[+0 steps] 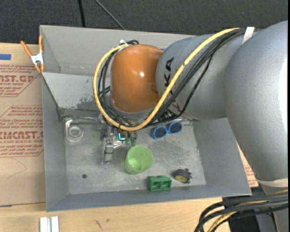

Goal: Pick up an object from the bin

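**Gripper low in the bin, just left of the green round thing**

Farthest left of the green round thing, near the bin's left wall, a clear round cup stands alone and well apart from the rest. Between the cup and the green round thing the gripper hangs low over bare floor, its tip just beside the green thing's left edge. It carries nothing that can be seen, and whether it is released or clenched cannot be told, since the orange cover on the wrist hides much of it from above.

The green round thing is the nearest candidate. It lies on open floor with free room on its left, which likely explains the approach from that side.

Below and just right of it sits a green block. Above and right of it lies a pair of blue rings, tucked under the arm. Farther right is a small black and yellow piece.

Nothing stands between the gripper and the green round thing. The block looks close enough to be nudged.
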Robot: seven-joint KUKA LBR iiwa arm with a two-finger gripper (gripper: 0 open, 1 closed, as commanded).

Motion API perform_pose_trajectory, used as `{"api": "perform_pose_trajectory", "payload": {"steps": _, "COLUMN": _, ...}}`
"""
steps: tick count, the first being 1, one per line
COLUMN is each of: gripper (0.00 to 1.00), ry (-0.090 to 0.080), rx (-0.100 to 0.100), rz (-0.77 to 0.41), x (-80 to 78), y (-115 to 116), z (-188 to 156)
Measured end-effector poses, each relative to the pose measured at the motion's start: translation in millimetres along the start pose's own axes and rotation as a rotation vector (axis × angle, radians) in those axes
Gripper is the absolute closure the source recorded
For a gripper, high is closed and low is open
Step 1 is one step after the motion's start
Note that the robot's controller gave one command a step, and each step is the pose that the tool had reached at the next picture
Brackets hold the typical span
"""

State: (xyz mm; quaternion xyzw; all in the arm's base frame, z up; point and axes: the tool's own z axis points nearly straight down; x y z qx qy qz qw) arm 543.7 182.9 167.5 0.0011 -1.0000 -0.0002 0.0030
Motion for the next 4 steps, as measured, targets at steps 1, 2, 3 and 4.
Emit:
{"api": "perform_pose_trajectory", "payload": {"steps": 1, "gripper": 0.0, "ry": -0.006, "rx": 0.002, "rz": -0.207, "x": -11.6, "y": -51, "z": 22}}
{"api": "perform_pose_trajectory", "payload": {"steps": 2, "gripper": 0.0, "ry": -0.011, "rx": -0.001, "rz": -0.178, "x": -36.9, "y": -78, "z": 69}}
{"api": "perform_pose_trajectory", "payload": {"steps": 3, "gripper": 1.0, "ry": -0.009, "rx": -0.002, "rz": -0.176, "x": -36.5, "y": -79, "z": 71}}
{"api": "perform_pose_trajectory", "payload": {"steps": 4, "gripper": 1.0, "ry": -0.019, "rx": 0.001, "rz": -0.187, "x": -50.0, "y": -95, "z": -112}}
